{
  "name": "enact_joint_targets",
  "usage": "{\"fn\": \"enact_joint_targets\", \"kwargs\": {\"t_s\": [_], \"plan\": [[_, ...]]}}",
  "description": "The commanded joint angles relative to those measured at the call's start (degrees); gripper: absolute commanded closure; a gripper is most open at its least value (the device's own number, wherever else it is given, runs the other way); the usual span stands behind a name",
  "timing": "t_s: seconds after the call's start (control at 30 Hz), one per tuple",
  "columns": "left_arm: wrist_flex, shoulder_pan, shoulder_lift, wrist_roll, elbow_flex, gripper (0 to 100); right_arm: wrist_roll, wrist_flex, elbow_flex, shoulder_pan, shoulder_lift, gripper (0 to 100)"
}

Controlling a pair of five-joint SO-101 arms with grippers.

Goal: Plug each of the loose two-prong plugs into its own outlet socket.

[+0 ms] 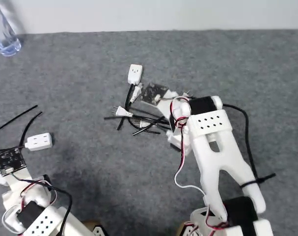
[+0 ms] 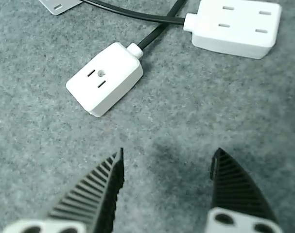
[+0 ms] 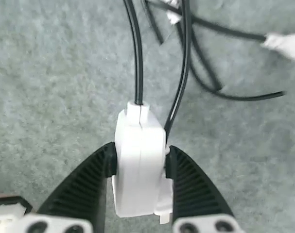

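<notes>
The right gripper [image 3: 141, 147] clamps a white outlet block [image 3: 139, 170], its long axis in line with the fingers [image 3: 89, 189], the far outlet socket [image 1: 135, 73] lying beyond and left, while the left gripper [image 2: 169, 153] gapes wide just short of a single socket [image 2: 106, 77].

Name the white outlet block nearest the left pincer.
The small white plastic single-socket block with the round ground hole; the wider white multi-slot block lies farther off.
</notes>
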Motion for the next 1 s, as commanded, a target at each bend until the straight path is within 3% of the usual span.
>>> {"fn": "enact_joint_targets", "kwargs": {"t_s": [0.0,0.3,0.53,0.97], "plan": [[-0.53,0.26,-0.44,0.53,-1.45,72,0.88,-5.14,3.43,0.40,2.24,99.1],[-0.53,0.26,-0.44,0.53,-1.45,72,1.23,-9.10,5.01,0.31,5.76,98.6],[-0.53,0.35,-0.44,0.53,-1.45,72,3.25,-6.29,5.27,-2.59,5.76,70.9],[-0.53,0.35,-0.44,0.53,-1.45,72,3.08,-3.65,6.77,-4.26,5.76,75.7]]}}
